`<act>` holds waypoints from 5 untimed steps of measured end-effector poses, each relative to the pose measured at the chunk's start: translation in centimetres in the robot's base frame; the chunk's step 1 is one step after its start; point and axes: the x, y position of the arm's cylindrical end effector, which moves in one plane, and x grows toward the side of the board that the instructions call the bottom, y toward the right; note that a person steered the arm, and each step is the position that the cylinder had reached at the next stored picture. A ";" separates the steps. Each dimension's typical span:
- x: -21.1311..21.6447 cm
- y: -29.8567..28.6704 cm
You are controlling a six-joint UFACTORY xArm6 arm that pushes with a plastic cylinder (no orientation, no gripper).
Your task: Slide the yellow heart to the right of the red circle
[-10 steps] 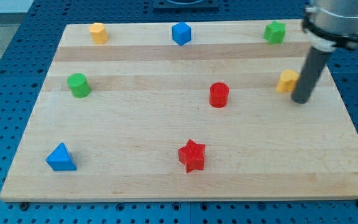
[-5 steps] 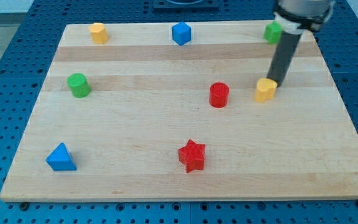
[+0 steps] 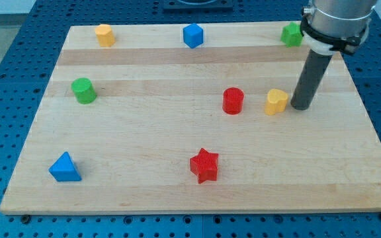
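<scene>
Since the earlier frames, the yellow heart (image 3: 276, 102) has travelled from near the board's right edge toward the middle, and my tip (image 3: 301, 106) has stayed on its right side, just beside it; whether they touch I cannot tell.

Going left to right along the wooden board (image 3: 144, 172): a blue triangle (image 3: 65, 167) sits near the bottom-left corner, a green cylinder (image 3: 83, 90) by the left edge, a yellow block (image 3: 104, 34) near the top-left corner. A blue cube (image 3: 192, 35) lies at the top edge, a red star (image 3: 204, 165) toward the bottom edge. The red circle (image 3: 233, 100) stands mid-board, with the heart close on its right, a small gap between them. A green block (image 3: 292, 34) occupies the top-right corner.

No claw here, only a rod, so nothing opens or holds.

I judge the heart nearly placed. If I nudge again, it should be short, slow and straight leftward through the heart's centre, stopping before it bumps the circle.
</scene>
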 end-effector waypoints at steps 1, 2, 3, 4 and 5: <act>-0.8 -1.4; -0.8 -3.4; -0.8 -4.7; -0.8 -4.7; 0.9 -3.5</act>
